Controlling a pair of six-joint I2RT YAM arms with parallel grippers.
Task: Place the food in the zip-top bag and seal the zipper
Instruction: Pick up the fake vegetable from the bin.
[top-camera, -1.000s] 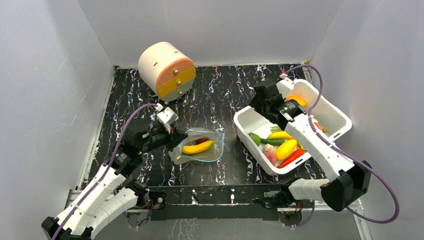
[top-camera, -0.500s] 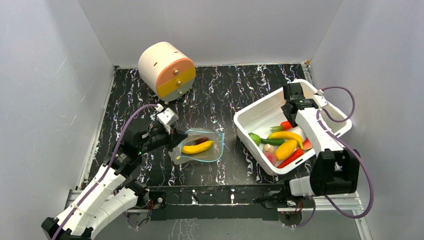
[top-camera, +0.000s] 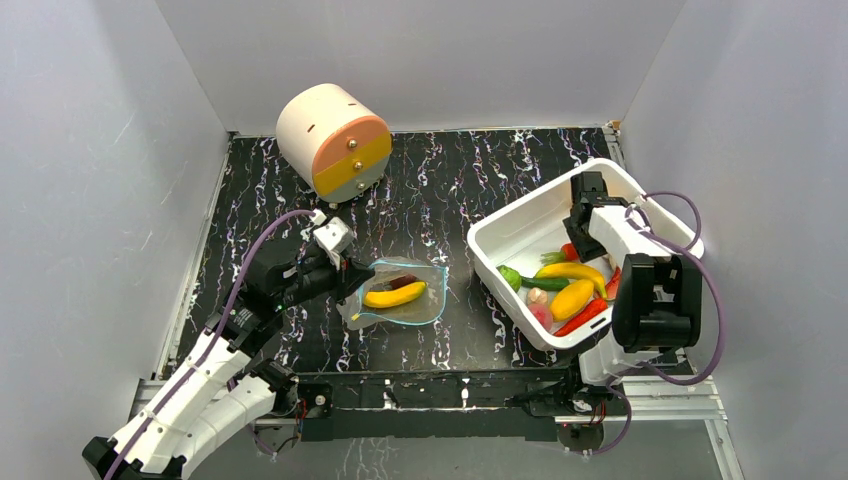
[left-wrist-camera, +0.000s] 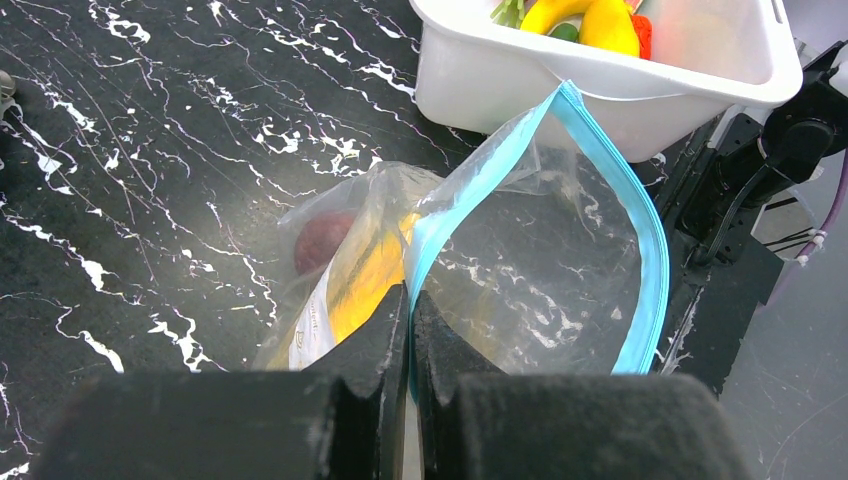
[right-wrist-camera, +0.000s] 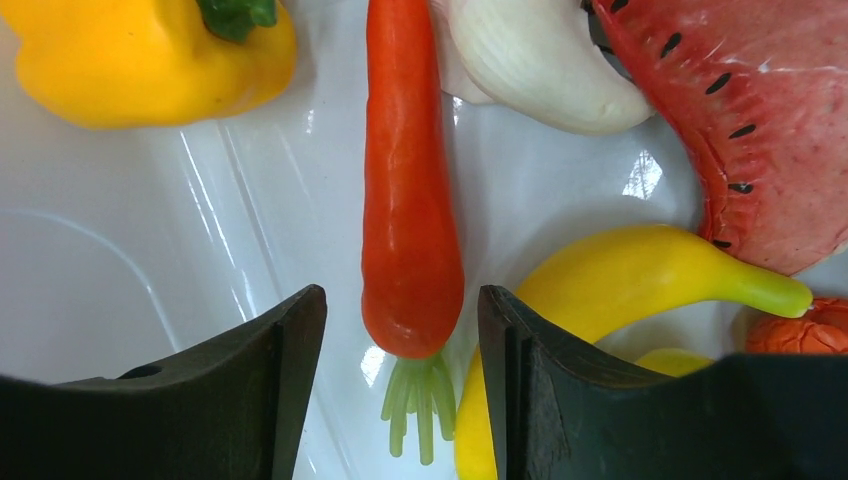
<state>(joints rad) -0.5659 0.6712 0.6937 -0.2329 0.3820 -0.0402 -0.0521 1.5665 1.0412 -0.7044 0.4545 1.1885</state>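
The clear zip-top bag (top-camera: 408, 296) lies mid-table with its mouth held open. It holds a yellow banana (top-camera: 395, 294) and a dark brown piece (top-camera: 404, 281). My left gripper (top-camera: 347, 281) is shut on the teal zipper strip at the bag's left edge. The left wrist view shows the pinch (left-wrist-camera: 411, 300), the zipper (left-wrist-camera: 645, 230), the bag (left-wrist-camera: 540, 240) and the banana (left-wrist-camera: 362, 288). My right gripper (top-camera: 578, 230) is low inside the white tub (top-camera: 490, 236). In the right wrist view it (right-wrist-camera: 400, 325) is open, astride an orange-red carrot (right-wrist-camera: 410, 220) without touching it.
The tub also holds a yellow pepper (right-wrist-camera: 140, 55), a banana (right-wrist-camera: 640, 275), a white piece (right-wrist-camera: 540, 70), a watermelon slice (right-wrist-camera: 745, 120), a green cucumber (top-camera: 545, 283) and a red chili (top-camera: 582, 317). A cream cylinder with an orange-yellow face (top-camera: 332, 140) stands at the back left.
My right arm swung from the tub's back-left edge to about its middle and lowered the open gripper into the tub over the carrot. My left gripper and the bag stayed put.
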